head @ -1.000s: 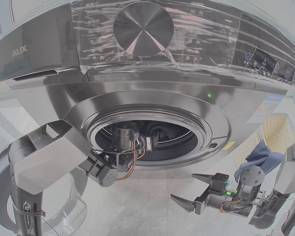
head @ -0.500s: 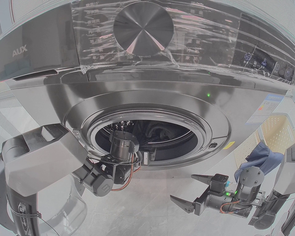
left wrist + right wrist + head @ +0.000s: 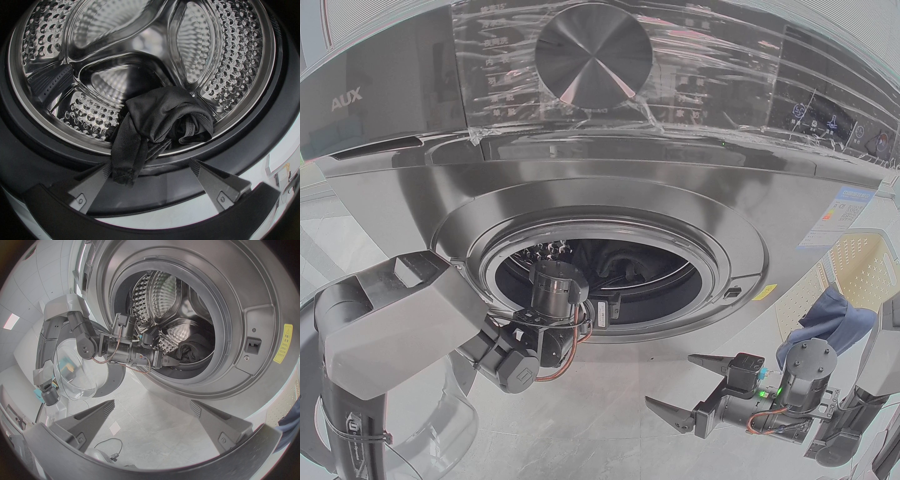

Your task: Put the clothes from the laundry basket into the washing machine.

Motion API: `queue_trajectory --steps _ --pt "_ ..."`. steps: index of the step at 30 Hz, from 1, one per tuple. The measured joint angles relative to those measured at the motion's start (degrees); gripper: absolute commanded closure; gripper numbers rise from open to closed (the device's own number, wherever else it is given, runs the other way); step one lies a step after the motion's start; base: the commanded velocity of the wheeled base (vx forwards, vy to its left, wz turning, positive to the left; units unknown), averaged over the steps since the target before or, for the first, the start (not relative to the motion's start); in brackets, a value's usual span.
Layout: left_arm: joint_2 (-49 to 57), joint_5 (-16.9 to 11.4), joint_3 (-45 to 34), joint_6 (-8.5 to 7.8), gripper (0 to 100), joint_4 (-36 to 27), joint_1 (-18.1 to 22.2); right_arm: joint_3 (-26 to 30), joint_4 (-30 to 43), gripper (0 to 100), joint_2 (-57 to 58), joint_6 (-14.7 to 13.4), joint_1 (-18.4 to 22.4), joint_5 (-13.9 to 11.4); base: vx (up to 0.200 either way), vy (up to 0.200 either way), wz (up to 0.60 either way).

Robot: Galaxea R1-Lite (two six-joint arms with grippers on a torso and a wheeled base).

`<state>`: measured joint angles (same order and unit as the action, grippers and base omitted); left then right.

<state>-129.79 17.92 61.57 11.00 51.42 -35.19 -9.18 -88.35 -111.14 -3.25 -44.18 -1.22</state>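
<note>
Black garment (image 3: 162, 114) at drum lip (image 3: 62, 139), tail outward toward spread-open left end effector (image 3: 149, 163).

There is one washing machine (image 3: 600, 187), one glass door (image 3: 434, 415) and one laundry basket (image 3: 865, 262). Two garments: black garment (image 3: 162, 114), blue garment (image 3: 831, 322). Two grippers: left gripper (image 3: 150, 163), right gripper (image 3: 669, 379).

black garment (image 3: 162, 112); silver dimpled drum (image 3: 237, 47); blue cloth (image 3: 834, 322); cream perforated basket (image 3: 865, 265).

The washing machine drum (image 3: 662, 287) sits mid-frame, a garment (image 3: 162, 115) inside at its front lip. The laundry basket (image 3: 865, 265) stands at the right edge, cloth (image 3: 831, 325) draped over it.
</note>
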Motion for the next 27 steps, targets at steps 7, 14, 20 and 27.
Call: queue_trajectory --steps 7,14,20,27 --pt "-1.4 -0.8 3.2 -0.02 100 2.4 0.1 -0.2 0.0 0 -0.2 0.0 -0.1 -0.1 0.0 0.0 0.0" --pt "-1.8 -0.6 5.0 0.41 100 5.9 -0.1 -0.1 0.0 0 -0.2 0.0 0.0 -0.1 0.0 0.0 0.0" --pt "-2.8 -0.5 7.1 0.61 100 9.1 -0.1 -0.2 -0.1 0 -0.2 0.0 0.0 -0.1 0.0 0.0 0.0" --pt "-6.1 -0.5 11.5 0.68 100 12.1 0.4 -0.2 -0.1 0 -0.3 0.0 0.0 -0.1 0.0 0.0 0.0"
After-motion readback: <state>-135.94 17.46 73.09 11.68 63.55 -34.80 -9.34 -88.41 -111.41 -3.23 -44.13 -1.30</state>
